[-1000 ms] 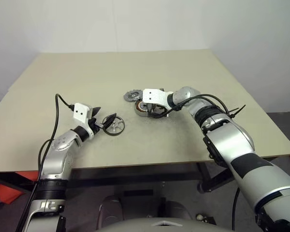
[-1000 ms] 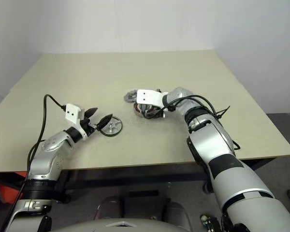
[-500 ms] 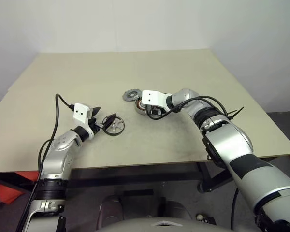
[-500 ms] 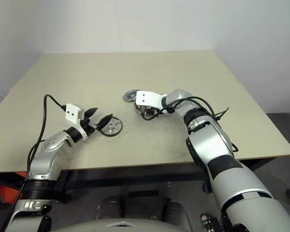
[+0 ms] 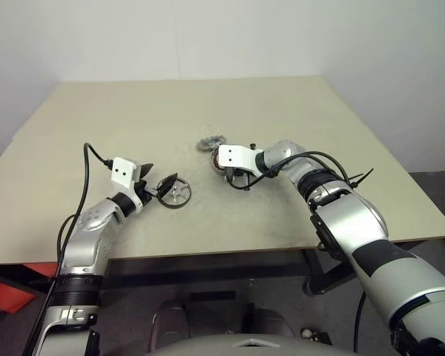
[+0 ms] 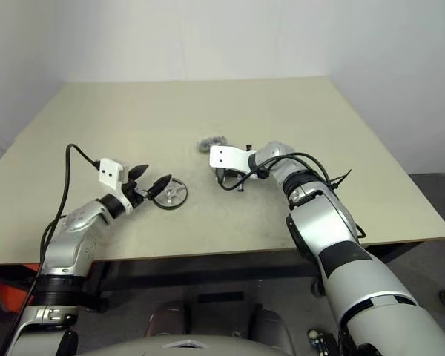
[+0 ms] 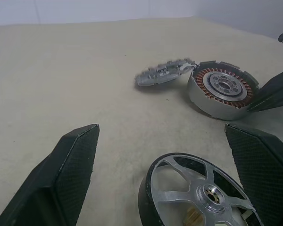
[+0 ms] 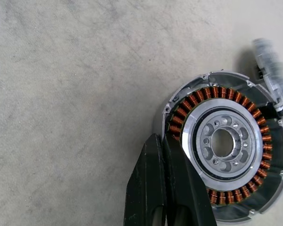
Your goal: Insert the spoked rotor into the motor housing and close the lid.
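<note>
The left gripper (image 5: pixel 156 188) was held wide open with one finger over the spoked rotor (image 5: pixel 176 193), which lay flat on the surface (image 5: pixel 282 111) toward its left near part. The right gripper (image 8: pixel 166 155) was closed, its fingertips at the rim of the motor housing (image 8: pixel 225 145) near the middle. The lid (image 7: pixel 162 74) was propped tilted against the housing's far side.

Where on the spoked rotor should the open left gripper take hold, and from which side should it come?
Probably across the thin outer rim, coming in low from the robot's side. The spoked rotor lies flat on the table, spokes up, already under one finger of the open left gripper. Closing across the rim should pinch opposite edges; the flat spokes and small hub offer little to hold.
</note>
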Robot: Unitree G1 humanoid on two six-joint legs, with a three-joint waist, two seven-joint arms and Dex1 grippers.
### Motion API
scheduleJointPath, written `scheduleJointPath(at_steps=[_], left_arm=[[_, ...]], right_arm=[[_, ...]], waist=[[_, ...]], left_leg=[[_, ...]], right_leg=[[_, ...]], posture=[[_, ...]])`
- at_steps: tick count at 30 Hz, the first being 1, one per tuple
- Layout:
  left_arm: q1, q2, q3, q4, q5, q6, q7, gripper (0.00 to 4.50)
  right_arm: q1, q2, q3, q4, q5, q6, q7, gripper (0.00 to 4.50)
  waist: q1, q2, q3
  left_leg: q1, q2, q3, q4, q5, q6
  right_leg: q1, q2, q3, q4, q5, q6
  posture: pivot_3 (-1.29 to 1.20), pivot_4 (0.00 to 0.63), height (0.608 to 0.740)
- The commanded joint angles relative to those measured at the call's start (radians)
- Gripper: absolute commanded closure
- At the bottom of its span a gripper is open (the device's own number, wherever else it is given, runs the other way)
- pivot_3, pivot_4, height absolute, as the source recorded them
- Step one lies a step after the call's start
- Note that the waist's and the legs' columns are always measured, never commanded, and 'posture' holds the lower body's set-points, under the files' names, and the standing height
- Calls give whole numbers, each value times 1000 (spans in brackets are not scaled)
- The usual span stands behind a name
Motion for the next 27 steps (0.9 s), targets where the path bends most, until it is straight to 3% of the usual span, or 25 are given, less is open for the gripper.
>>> scheduleJointPath(at_steps=[1,9,19,27], left_arm=[[-17,10,15,-21,0,-14,3,0],[-14,6,13,-19,2,-17,5,0],[-10,0,8,-16,4,-17,8,0],[-7,-5,6,-9,5,-22,6,0]], right_arm=[[-11,-8,-4,-24,-1,-6,-7,4464],[-26,-28,-32,-36,22,-18,-17,4464],[-34,-128,-85,-77,67,-52,18,4464],[74,-217,-144,-251,192,-65,236,4464]], waist=[[0,0,0],[1,0,0],[2,2,2],[3,2,2]], left_leg=[[0,0,0,0,0,0],[0,0,0,0,0,0],[-3,0,0,0,0,0],[-6,0,0,1,-1,1]], right_leg=[[0,0,0,0,0,0],[0,0,0,0,0,0],[-3,0,0,0,0,0],[-4,0,-1,0,0,0]], posture=[[0,0,740],[0,0,740],[0,0,740],[0,0,740]])
